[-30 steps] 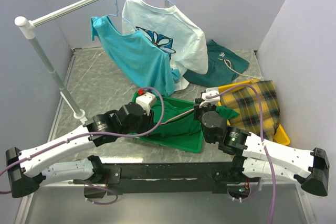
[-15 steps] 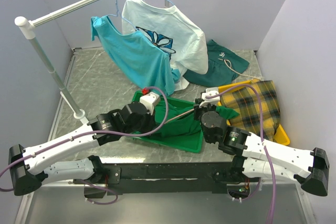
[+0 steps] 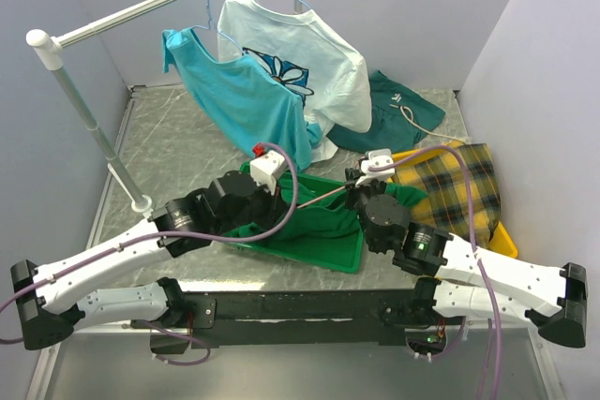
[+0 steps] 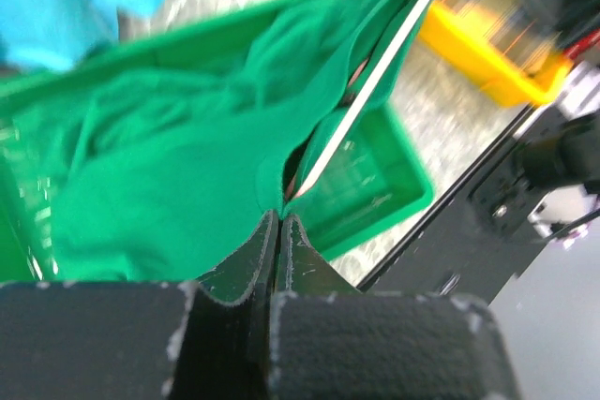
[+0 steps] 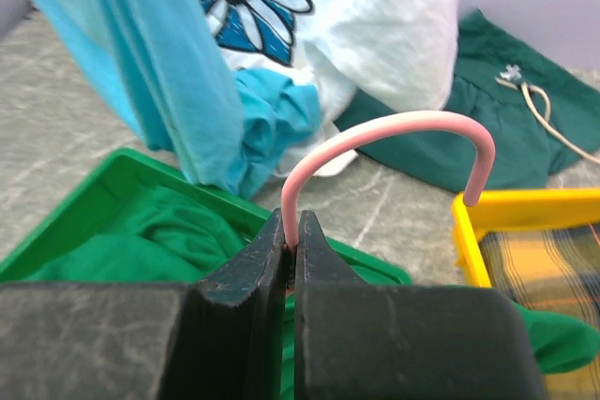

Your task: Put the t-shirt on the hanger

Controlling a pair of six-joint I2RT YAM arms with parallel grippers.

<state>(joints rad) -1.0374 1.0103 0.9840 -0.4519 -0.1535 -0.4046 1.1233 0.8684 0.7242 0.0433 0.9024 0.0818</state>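
My left gripper [image 4: 279, 217] is clamped on the t-shirt's [image 4: 169, 170] edge. Since half a second ago it has drawn the cloth farther back over the green tray [image 3: 314, 255]. My right gripper [image 5: 292, 220], raised slightly, pinches the hanger [image 5: 412, 119] below its hook, with the wire running into the shirt.

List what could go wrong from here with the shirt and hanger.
The right gripper pinches the thin hanger just below its hook, so the wire could twist or slip.
The left gripper holds only an edge of the t-shirt, so the fabric might pull free.
The t-shirt lies partly in the green tray and may catch its rim.
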